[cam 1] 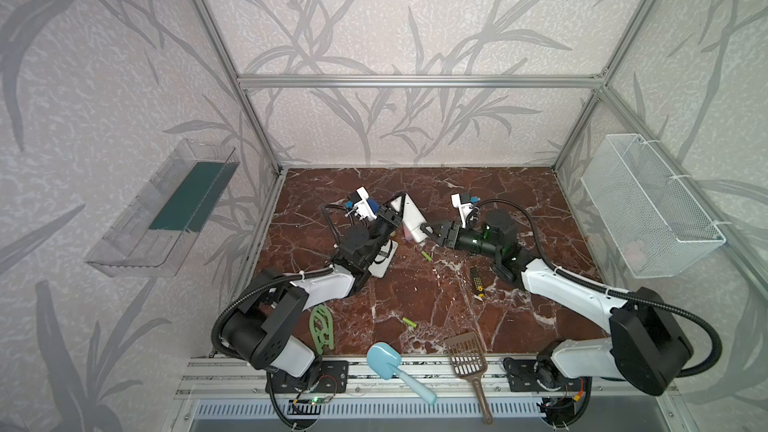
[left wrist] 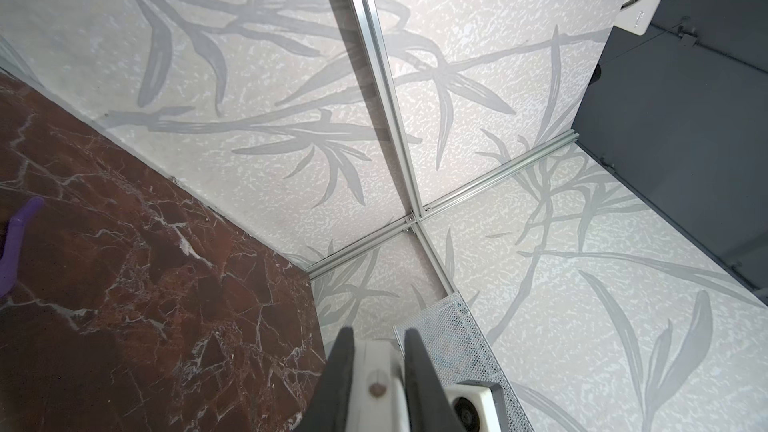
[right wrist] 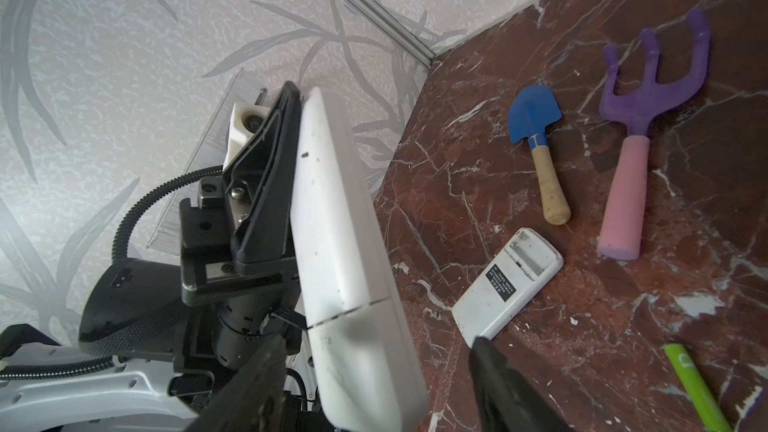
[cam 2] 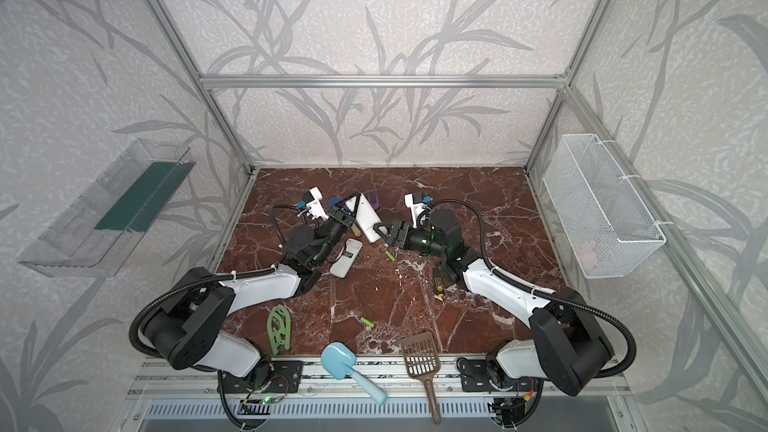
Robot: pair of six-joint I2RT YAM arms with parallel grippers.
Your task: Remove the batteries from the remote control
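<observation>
My left gripper is shut on a white remote control and holds it tilted above the marble floor. My right gripper stands open, its fingers on either side of that remote's lower end with gaps on both sides. A seam crosses the remote's back there, and no cell shows in it. A second white remote lies flat with its compartment open and empty. Two lime-green batteries lie loose, one under the right gripper, one nearer the front.
A black remote with yellow buttons lies beside the right arm. A blue toy shovel and purple rake lie behind the remotes. A green piece, light-blue scoop and brown scoop sit at the front edge. A wire basket hangs right.
</observation>
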